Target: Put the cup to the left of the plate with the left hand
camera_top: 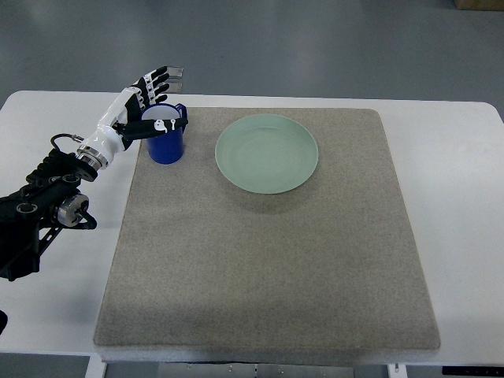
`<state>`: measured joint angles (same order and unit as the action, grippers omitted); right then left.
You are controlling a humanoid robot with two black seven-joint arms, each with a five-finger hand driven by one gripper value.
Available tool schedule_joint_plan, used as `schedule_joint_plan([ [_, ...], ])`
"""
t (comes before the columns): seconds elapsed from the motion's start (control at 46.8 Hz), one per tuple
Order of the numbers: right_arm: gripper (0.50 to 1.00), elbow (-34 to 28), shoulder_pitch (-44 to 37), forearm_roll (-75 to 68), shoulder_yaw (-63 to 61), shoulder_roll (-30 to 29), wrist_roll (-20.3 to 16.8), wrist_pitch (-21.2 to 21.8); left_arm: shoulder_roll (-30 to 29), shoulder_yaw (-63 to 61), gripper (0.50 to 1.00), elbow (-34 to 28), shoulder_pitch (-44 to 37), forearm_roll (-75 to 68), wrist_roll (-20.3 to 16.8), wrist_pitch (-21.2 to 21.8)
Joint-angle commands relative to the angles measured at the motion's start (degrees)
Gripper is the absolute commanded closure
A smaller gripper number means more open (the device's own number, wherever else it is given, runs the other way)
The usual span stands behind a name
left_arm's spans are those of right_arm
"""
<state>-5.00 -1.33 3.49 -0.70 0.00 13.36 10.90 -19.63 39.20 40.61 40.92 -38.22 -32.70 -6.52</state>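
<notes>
The left hand has its fingers spread wide and seems to grip nothing. Just beside its palm, on the mat, the cup stands upright. Beyond it lies the plate, so placing looks done; only withdrawing remains.

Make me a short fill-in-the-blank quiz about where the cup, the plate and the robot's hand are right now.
1. The blue cup stands to the ___ of the plate.
2. The plate is pale ___.
3. Cup and plate both sit on a grey ___ on the white table.
4. The left hand is at the ___.

Missing words: left; green; mat; cup
</notes>
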Motion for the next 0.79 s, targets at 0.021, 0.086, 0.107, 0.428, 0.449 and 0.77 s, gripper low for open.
schedule_joint_plan([
  [0.021,0.568,0.0,0.0,0.0,0.0,0.0,0.0,0.0,-1.4,0.6,0.501,1.3,-0.1,0.0,0.0,0.0],
  [0.086,0.568,0.0,0.0,-0.1,0.0,0.0,0.0,0.0,-2.2,1.9,0.501,1.9,-0.1,0.0,0.0,-0.1],
  [0.107,0.568,0.0,0.0,0.0,0.0,0.0,0.0,0.0,-2.4,2.2,0.501,2.0,-0.1,0.0,0.0,-0.1],
  [0.428,0.568,0.0,0.1,-0.1,0.0,0.0,0.0,0.0,-3.2,7.5,0.501,2.1,1.0,3.2,0.0,-1.5],
  [0.449,0.568,0.0,0.0,-0.1,0.0,0.0,0.0,0.0,-3.2,7.7,0.501,2.1,1.2,4.0,0.1,-1.8],
  [0.77,0.568,0.0,0.0,0.0,0.0,0.0,0.0,0.0,-2.9,7.3,0.51,1.4,5.0,18.6,3.7,-1.0],
])
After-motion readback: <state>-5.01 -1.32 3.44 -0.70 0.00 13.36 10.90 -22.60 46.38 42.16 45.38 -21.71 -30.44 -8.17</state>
